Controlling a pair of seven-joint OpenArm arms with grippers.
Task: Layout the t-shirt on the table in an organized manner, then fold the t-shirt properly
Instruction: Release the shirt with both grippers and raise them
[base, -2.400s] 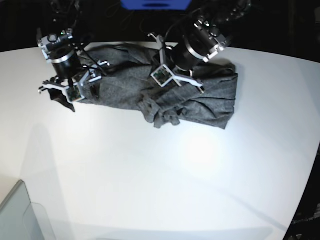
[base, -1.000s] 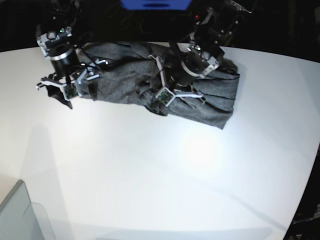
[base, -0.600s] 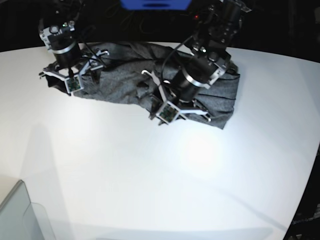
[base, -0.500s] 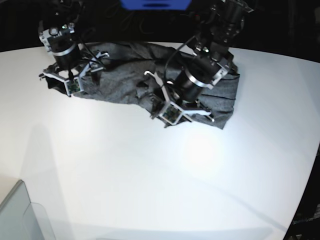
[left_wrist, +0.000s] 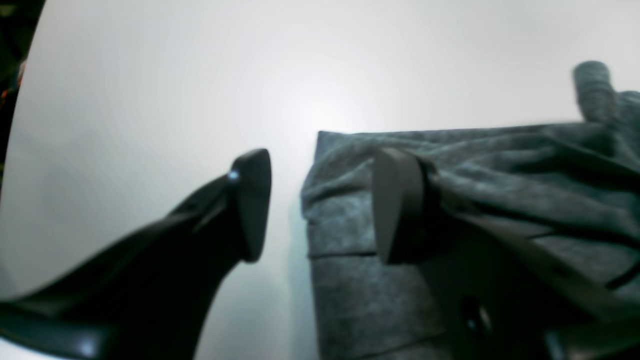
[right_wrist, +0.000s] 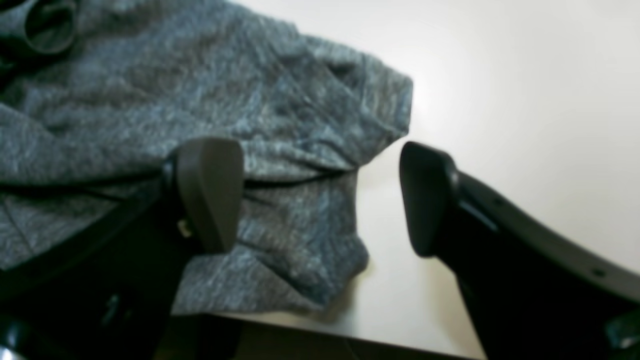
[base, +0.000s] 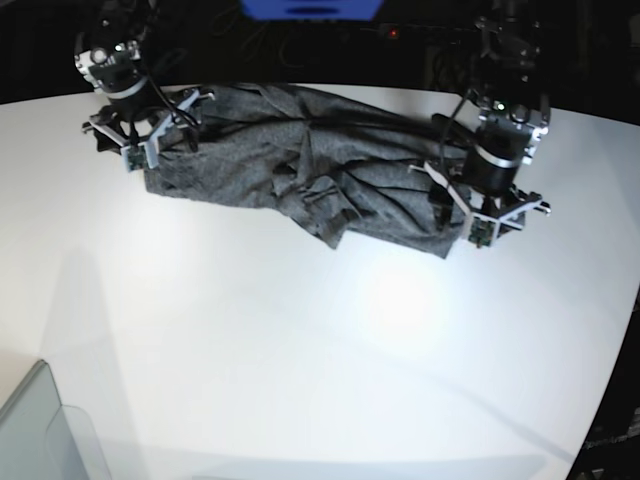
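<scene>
The dark-grey t-shirt (base: 250, 160) lies rumpled in a long band across the far part of the white table (base: 300, 350). My left gripper (base: 487, 212) hovers open over the shirt's right end. In the left wrist view it (left_wrist: 320, 205) straddles a straight edge of the t-shirt (left_wrist: 500, 165), one finger over the cloth and the other over bare table (left_wrist: 150, 75). My right gripper (base: 143, 125) is open above the shirt's left end. In the right wrist view it (right_wrist: 320, 200) spans a corner of the t-shirt (right_wrist: 150, 85) beside the table (right_wrist: 525, 75), gripping nothing.
A translucent grey bin corner (base: 40, 430) stands at the near left. A blue object (base: 310, 8) sits beyond the table's far edge, amid dark surroundings. The table's curved edge (base: 612, 400) runs down the right side.
My left gripper has let go of the fold in the shirt's middle, opened, and swung right to the shirt's end. My right gripper has shifted slightly back at the left end and opened wider.
</scene>
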